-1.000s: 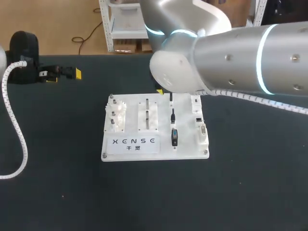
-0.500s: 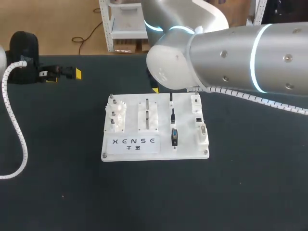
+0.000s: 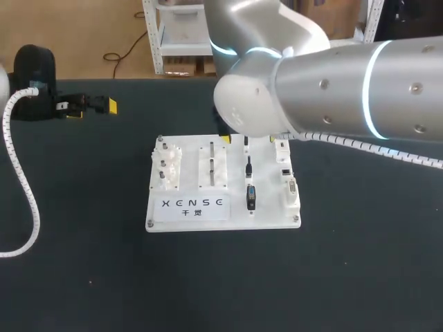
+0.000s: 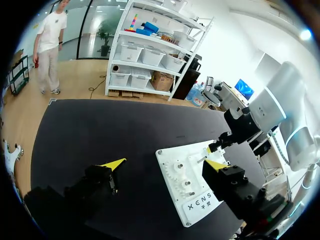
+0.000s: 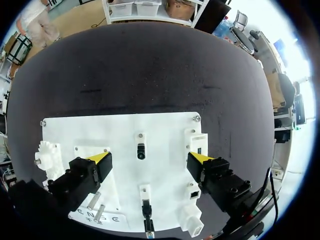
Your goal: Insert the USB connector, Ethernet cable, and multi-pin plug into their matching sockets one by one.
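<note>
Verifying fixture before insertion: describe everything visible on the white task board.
The white task board is a flat, plastic-looking rectangular plate on the dark table, screws at its corners. It carries white gears on one side, a block with metal pegs mid-board, three dark plugs, and white socket blocks along the other side. Print marks its near edge. The right end effector, open, hangs over it.
</note>
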You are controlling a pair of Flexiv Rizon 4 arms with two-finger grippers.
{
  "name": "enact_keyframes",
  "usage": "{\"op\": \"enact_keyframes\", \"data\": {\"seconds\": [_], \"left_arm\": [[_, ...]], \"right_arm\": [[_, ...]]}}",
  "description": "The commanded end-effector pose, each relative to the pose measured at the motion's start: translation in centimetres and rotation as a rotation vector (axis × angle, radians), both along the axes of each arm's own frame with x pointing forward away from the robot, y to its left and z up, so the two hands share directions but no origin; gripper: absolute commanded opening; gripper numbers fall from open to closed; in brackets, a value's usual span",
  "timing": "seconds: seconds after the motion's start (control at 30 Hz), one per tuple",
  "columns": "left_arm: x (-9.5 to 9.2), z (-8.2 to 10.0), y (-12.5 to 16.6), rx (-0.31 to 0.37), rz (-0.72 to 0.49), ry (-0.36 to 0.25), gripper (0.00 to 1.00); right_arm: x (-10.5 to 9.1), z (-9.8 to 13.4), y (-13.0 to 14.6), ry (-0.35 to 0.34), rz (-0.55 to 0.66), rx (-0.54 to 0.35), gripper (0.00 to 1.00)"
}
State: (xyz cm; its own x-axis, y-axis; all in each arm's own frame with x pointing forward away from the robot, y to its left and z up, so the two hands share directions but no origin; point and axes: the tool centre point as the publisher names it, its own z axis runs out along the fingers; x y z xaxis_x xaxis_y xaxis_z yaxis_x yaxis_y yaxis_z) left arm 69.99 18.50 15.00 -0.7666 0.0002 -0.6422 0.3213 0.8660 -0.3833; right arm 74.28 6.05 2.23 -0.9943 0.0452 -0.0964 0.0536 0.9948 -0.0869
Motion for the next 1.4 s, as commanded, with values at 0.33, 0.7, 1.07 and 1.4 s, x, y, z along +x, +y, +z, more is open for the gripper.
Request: {"op": "enact_keyframes", "data": {"seconds": [0.33, 0.7, 1.07, 1.4], "left_arm": [[0.0, 0.0, 0.0, 0.0, 0.0, 0.0, 1.0], [0.0, 0.0, 0.0, 0.0, 0.0, 0.0, 1.0], [0.0, 0.0, 0.0, 0.0, 0.0, 0.0, 1.0], [0.0, 0.0, 0.0, 0.0, 0.0, 0.0, 1.0]], "right_arm": [[0.2, -0.7, -0.1, 0.004, -0.02, 0.014, 0.36], [0.4, -0.9, 0.1, 0.005, -0.019, 0.028, 0.3], [1.4, -1.0, 0.5, -0.005, -0.016, 0.044, 0.27], [1.9, -1.0, 0.2, -0.013, -0.021, 0.059, 0.16]]}}
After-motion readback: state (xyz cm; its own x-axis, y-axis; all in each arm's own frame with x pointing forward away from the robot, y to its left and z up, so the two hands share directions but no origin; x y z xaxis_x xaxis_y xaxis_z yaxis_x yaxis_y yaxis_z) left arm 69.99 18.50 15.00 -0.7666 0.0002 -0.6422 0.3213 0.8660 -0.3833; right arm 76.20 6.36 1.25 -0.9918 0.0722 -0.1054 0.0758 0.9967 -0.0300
